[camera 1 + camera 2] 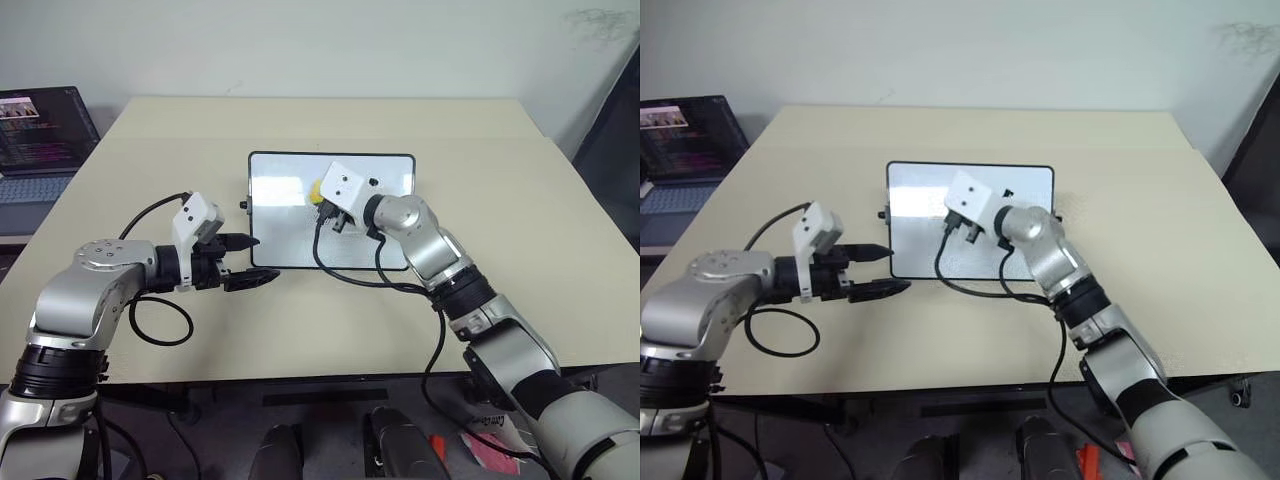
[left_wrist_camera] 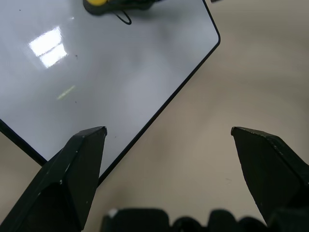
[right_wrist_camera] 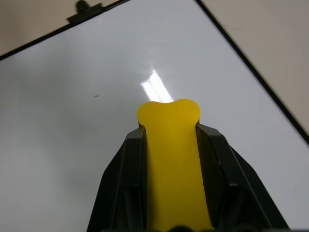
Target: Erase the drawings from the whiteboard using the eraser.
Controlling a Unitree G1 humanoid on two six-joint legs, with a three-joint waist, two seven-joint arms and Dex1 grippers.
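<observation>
1. We see a wide beige tabletop that carries everything; at its far left edge, well apart from the work, stands a laptop.
2. The whiteboard stands tilted near the middle of the tabletop, with its long axis running left to right. Its surface looks almost clean to us: only a few tiny specks show, and one thin dark loop just beside the sponge in the left wrist view, which may be a remaining stroke of the drawings or only a cable; we cannot tell.
3. The right tool is over the middle part of the whiteboard, pointing to the left. Its two fingers are closed tightly on the eraser, and the yellow sponge is squeezed and bulges out past the fingertips. Whether it presses on the surface we cannot tell.
4. The left tool waits at the near left corner of the whiteboard, its fingers spread wide and holding nothing, one finger over the board's edge.
5. We judge that the right arm is the one to continue, because it has the eraser already on the spot; any remaining area lies to the left of the sponge, along the board's long axis.
</observation>
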